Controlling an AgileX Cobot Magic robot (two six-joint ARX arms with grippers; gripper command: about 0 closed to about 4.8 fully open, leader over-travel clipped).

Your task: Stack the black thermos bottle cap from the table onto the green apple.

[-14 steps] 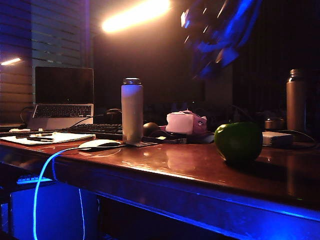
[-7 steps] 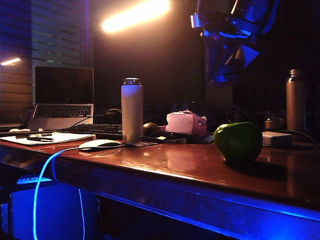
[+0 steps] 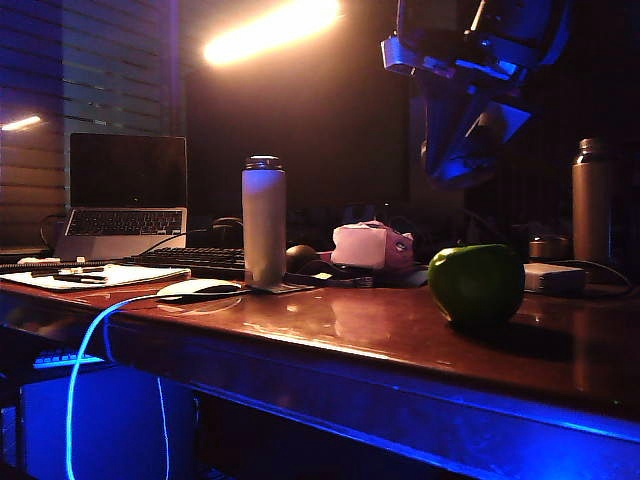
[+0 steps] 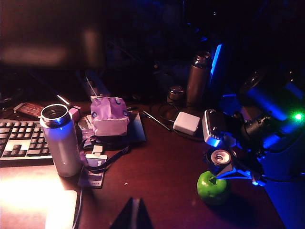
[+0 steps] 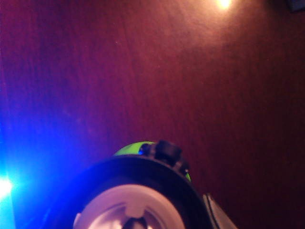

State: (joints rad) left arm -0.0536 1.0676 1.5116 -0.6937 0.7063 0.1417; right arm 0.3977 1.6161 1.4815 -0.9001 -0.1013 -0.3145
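Table edge [image 3: 330,345]: near, a cable hanging over it.
Green apple [image 3: 477,283]: right; we find nothing on it.
Right gripper [image 3: 462,160]: above apple, clasping black thermos bottle cap [image 5: 131,198]; off-centre release risks roll-off.
Left gripper [image 4: 133,217]: idle, fingers together.

The worktop [image 3: 330,330] carries one apple [image 3: 477,284], one white thermos [image 3: 264,222], one dark bottle [image 3: 592,200], one laptop [image 3: 126,195], one keyboard [image 3: 195,260] and one mouse [image 3: 198,289]. One cap [image 5: 131,200] shows above the apple.
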